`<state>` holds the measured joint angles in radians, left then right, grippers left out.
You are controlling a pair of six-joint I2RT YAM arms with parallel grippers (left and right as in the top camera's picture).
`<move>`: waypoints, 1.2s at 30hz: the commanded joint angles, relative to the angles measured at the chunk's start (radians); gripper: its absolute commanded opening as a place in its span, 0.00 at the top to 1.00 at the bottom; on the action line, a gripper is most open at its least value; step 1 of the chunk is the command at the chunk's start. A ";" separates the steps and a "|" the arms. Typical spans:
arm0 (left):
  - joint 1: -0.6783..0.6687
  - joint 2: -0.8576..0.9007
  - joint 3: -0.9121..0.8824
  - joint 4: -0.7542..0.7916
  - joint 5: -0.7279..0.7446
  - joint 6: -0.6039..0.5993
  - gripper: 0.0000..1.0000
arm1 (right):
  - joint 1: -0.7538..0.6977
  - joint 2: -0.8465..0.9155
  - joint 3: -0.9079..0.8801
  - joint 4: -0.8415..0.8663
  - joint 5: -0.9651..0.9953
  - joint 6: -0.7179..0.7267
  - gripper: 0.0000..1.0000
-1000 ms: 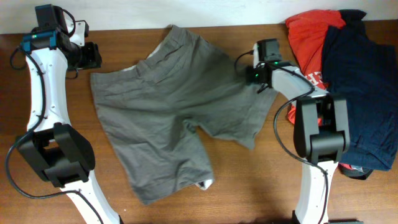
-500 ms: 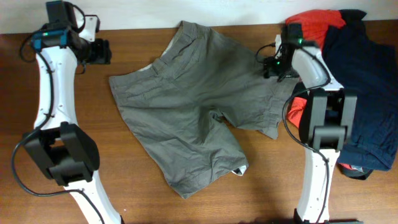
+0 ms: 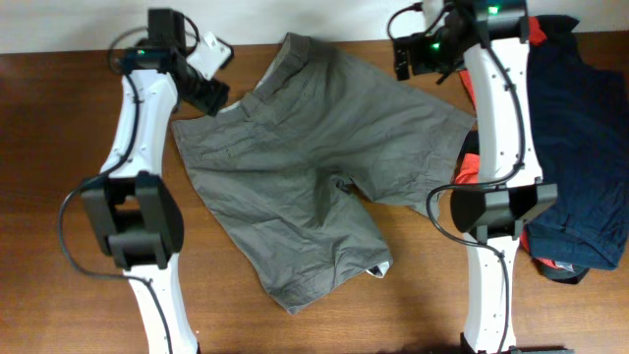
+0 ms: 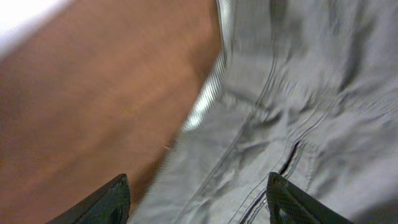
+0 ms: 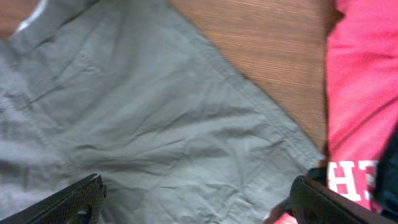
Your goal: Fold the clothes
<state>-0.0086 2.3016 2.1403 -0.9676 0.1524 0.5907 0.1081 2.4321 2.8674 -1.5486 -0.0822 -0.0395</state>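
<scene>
Over the last second the shorts [image 3: 305, 177] slid toward the right of the overhead frame. In the last half second they have stayed put, spread fairly flat in the middle of the counter [image 3: 88, 197]. The waistband points to the upper left and the 2 legs fan toward the lower right, 1 hem showing a bit of pale lining. Only the arms have gone on moving. The left claw [image 3: 208, 90] has travelled right along the top of the frame and now sits just beside the waistband's left end. The right claw [image 3: 418, 57] has lifted up and away from the leg edge to the upper right, above the cloth and near the red T-shirt [image 3: 470, 169].

That looks like the end of a straightening drag, with no fold made yet. The garment seems laid out ready for a first fold.

In the left wrist view the left claw [image 4: 199, 202] is spread wide with nothing between its tips, and seamed grey fabric [image 4: 298, 93] and bare wood lie beneath it. In the right wrist view the right claw [image 5: 199, 199] is likewise gaping and empty over a wrinkled leg panel [image 5: 137, 106]. Whether either tip brushes the cloth cannot be told.
</scene>
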 commanded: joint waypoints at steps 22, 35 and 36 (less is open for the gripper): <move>0.007 0.225 0.005 -0.076 -0.183 0.075 0.46 | 0.050 -0.007 0.018 -0.039 -0.016 0.003 0.01; 0.089 0.225 0.005 -0.154 -0.243 -0.449 0.99 | 0.050 -0.007 0.018 -0.048 -0.110 0.014 0.01; 0.103 0.225 0.005 -0.175 -0.243 -0.491 0.99 | 0.050 -0.007 0.018 -0.054 -0.110 0.014 0.01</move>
<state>0.0242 2.4912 2.1525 -1.0931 -0.0349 0.3031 0.1505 2.4321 2.8689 -1.5917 -0.1699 -0.0326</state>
